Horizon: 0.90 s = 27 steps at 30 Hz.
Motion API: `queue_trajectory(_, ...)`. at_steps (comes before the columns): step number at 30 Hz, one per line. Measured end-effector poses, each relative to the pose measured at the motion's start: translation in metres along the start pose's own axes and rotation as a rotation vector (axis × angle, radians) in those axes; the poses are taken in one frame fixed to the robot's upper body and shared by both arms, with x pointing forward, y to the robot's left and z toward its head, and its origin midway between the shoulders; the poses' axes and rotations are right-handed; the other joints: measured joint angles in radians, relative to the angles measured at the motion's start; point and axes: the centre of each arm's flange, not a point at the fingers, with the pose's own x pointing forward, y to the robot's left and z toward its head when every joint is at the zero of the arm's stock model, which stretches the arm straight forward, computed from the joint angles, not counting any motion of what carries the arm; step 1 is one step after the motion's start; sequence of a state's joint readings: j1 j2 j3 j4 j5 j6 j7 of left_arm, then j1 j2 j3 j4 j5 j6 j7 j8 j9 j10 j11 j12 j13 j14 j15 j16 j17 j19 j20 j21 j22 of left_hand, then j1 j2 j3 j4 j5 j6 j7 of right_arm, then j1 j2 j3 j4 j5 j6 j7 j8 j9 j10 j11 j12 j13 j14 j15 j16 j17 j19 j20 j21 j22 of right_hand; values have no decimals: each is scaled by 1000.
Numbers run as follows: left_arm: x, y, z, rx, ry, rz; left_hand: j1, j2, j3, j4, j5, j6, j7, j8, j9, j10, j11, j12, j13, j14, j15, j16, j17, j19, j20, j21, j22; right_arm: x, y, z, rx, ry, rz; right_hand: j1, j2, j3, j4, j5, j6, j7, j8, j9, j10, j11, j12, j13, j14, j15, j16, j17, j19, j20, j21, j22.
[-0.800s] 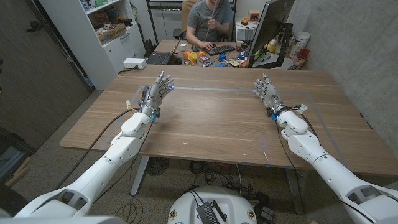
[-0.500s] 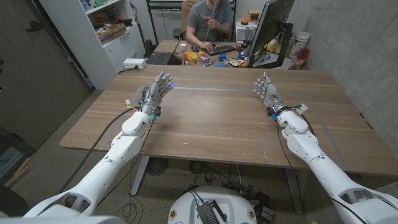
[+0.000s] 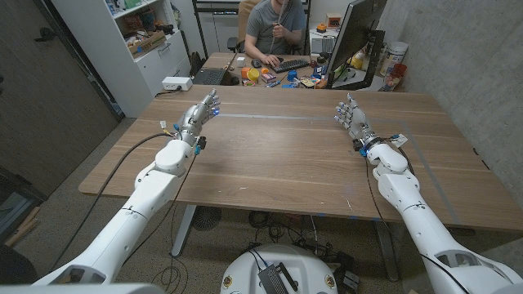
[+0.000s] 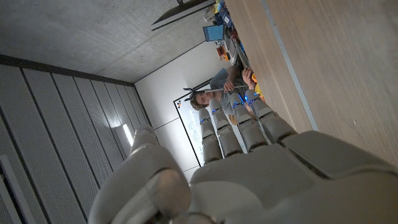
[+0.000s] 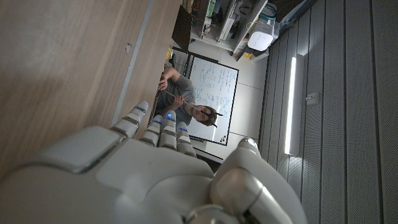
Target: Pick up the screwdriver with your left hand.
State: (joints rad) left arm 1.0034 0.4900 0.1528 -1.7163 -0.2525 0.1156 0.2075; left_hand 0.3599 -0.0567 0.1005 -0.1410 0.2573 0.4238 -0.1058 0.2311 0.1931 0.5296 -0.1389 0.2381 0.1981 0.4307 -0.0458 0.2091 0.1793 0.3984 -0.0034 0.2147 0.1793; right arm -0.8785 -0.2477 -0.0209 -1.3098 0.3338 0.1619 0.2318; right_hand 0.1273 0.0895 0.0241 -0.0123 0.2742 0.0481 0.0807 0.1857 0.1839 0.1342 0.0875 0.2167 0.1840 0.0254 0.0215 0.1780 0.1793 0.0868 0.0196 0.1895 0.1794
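Head view: wooden table, both arms reaching over it from the near edge.

Left hand sits at about 10 o'clock on the table. Its fingers are straight, slightly apart and point to the far edge. It holds nothing. The left wrist view shows the palm side of the same hand with its fingers side by side, the thumb set off to one side, and bare wood beyond.

Right hand is at about 2 o'clock, well apart from the left. It stands upright with fingers extended and loosely spread, and it is empty. The right wrist view shows its palm side and blue-lit fingertips.

Screwdriver: I cannot tell where it is.

At 12 o'clock, behind the table, a person sits at a cluttered desk with a raised hand holding a thin rod. It is too small to identify from the head. The right wrist view shows that rod more plainly as a slim stick, and also a whiteboard behind the person.

The head view alone gives the monitor at 1 o'clock and the laptop at 11 o'clock.
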Motion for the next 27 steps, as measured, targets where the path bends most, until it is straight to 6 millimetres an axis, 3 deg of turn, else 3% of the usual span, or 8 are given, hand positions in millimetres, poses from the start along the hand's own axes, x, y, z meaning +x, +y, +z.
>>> queue_trajectory(12, -29, 52, 30, 253, 39, 152, 18, -18, 0, -8, 0, 54, 15, 20, 5, 49, -25, 14, 5, 46, -1, 10, 5, 7, 3, 0, 5, -9, 6, 2, -37, 12, -11, 0, 0, 0, 0, 0, -5, 5, 0, 0, 0, 0, 0, 0, 0, 0, 4, 0, 0, 0, 0, 0)
queue_trajectory(22, -33, 76, 36, 388, 54, 180, 29, -8, 1, -8, 0, 69, 19, 20, 6, 64, -29, 17, 9, 46, -1, 10, 9, 10, 15, 0, 5, -18, 9, 3, -57, 31, -14, 0, 0, 0, 0, 0, -5, 5, 0, 0, 0, 0, 0, 0, 0, 0, 4, 0, 0, 0, 0, 0)
queue_trajectory(25, -32, 81, 39, 422, 59, 186, 41, 4, 9, 0, 0, 102, 52, 35, 10, 107, -32, 34, 17, 72, -3, 18, 17, 8, 17, 0, 10, -20, 8, 4, -64, 37, -8, 0, 0, 0, 0, 0, -5, 5, 0, 0, 0, 0, 0, 0, 0, 0, 4, 0, 0, 0, 0, 0)
queue_trajectory(27, -31, 85, 42, 462, 62, 202, 42, 6, 9, 0, 0, 119, 61, 36, 10, 126, -31, 40, 19, 79, -3, 21, 20, 5, 24, 0, 9, -21, 6, 5, -69, 39, -5, 0, 0, 0, 0, 0, -5, 5, 0, 0, 0, 0, 0, 0, 0, 0, 4, 0, 0, 0, 0, 0)
